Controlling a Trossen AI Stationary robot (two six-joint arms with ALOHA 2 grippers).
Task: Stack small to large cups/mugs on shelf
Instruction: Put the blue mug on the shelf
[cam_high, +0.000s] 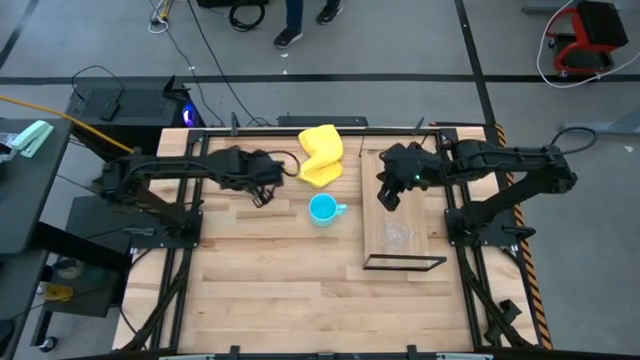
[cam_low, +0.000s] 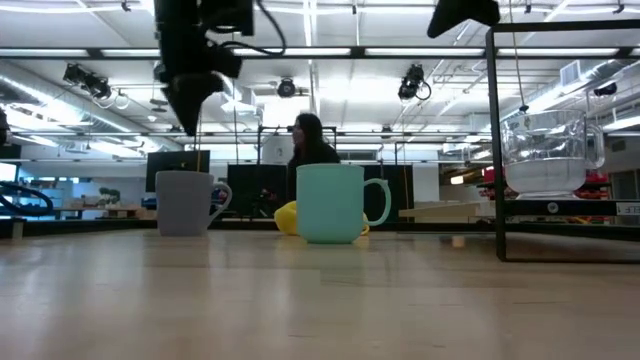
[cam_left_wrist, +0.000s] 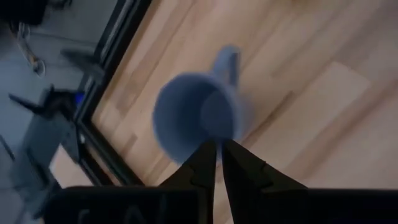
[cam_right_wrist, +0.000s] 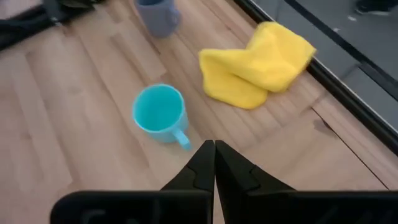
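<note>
Your left gripper hangs above the grey-blue handled mug, its fingers nearly together with a thin gap, holding nothing. That mug stands upright on the wooden plank tabletop near the far left edge, close to the black table frame. Your right gripper is pinched closed and empty, raised over the far end of the light-wood shelf with the thin black frame. The small clear glass cup stands alone on that shelf board. The bright cyan-blue handled mug sits upright between the arms, near the crumpled yellow cloth by the far edge. The near half of the tabletop lies bare.
</note>
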